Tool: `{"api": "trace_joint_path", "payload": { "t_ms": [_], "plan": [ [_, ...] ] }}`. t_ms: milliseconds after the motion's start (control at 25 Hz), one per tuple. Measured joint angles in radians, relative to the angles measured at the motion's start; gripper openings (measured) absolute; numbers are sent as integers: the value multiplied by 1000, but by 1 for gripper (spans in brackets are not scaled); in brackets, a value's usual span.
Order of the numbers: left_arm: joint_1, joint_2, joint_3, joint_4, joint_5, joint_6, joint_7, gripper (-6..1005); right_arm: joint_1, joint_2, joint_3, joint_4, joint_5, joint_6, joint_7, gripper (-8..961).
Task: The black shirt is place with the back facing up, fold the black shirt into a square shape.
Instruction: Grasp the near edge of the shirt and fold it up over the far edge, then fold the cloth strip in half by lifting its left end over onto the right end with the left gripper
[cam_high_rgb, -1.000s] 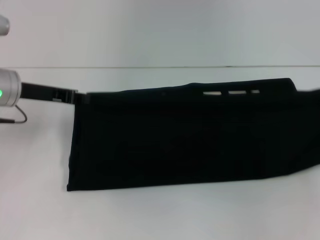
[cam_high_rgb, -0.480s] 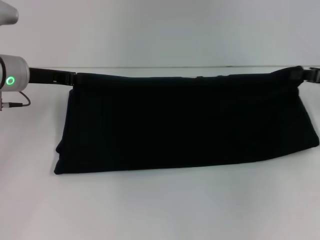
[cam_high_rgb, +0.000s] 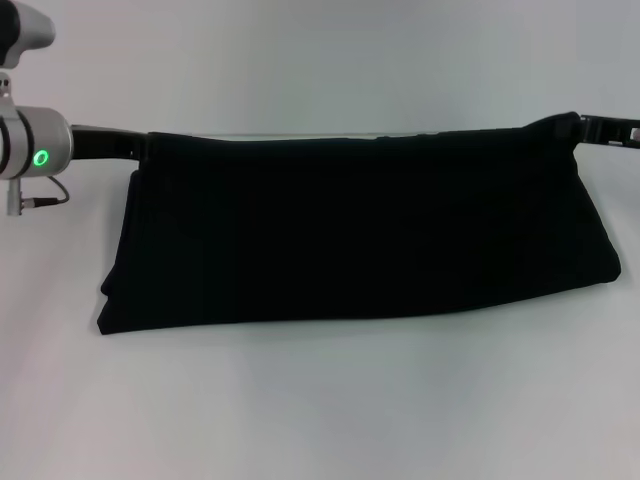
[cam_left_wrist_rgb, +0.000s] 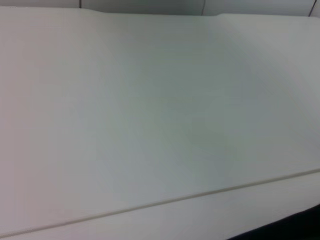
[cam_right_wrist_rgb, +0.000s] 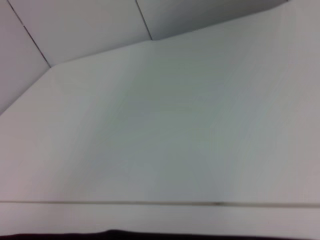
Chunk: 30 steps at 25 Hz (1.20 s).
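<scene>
The black shirt (cam_high_rgb: 360, 235) hangs as a wide dark band, stretched taut between my two grippers, and its lower edge lies on the white table (cam_high_rgb: 320, 410). My left gripper (cam_high_rgb: 140, 146) holds the shirt's upper left corner. My right gripper (cam_high_rgb: 582, 127) holds the upper right corner. Both are shut on the fabric, which covers their fingertips. In the left wrist view only a dark sliver of the black shirt (cam_left_wrist_rgb: 300, 231) shows at the edge, over the table. The right wrist view likewise shows a thin strip of the black shirt (cam_right_wrist_rgb: 125, 235).
The left arm's silver wrist with a green light (cam_high_rgb: 35, 148) sticks out at the far left. A seam in the table top runs just behind the shirt's top edge, with more white table top beyond it.
Both grippers have sunk slightly and moved farther back, carrying the shirt's top edge with them. The shirt is pulled straighter and its lower edge has slid away from me.
</scene>
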Motion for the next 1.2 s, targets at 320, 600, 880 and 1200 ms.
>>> {"api": "trace_joint_path", "payload": {
  "t_ms": [320, 600, 880, 1200],
  "plan": [
    [-12, -4, 0, -1, -1, -31, -2, -2, 40, 4, -11, 3, 0, 44, -3, 82],
    [-12, -31, 1, -20, -2, -92, 4, -1, 51, 19, -29, 20, -1, 90, 15, 84],
    [-11, -60, 1, -52, -1, -220, -1, 126, 36, 29, -62, 5, -1, 152, 29, 235],
    [8, -54, -7, -57, -27, -250, -31, 427, 10, -29, -69, -20, -1, 73, 103, 433]
  ]
}}
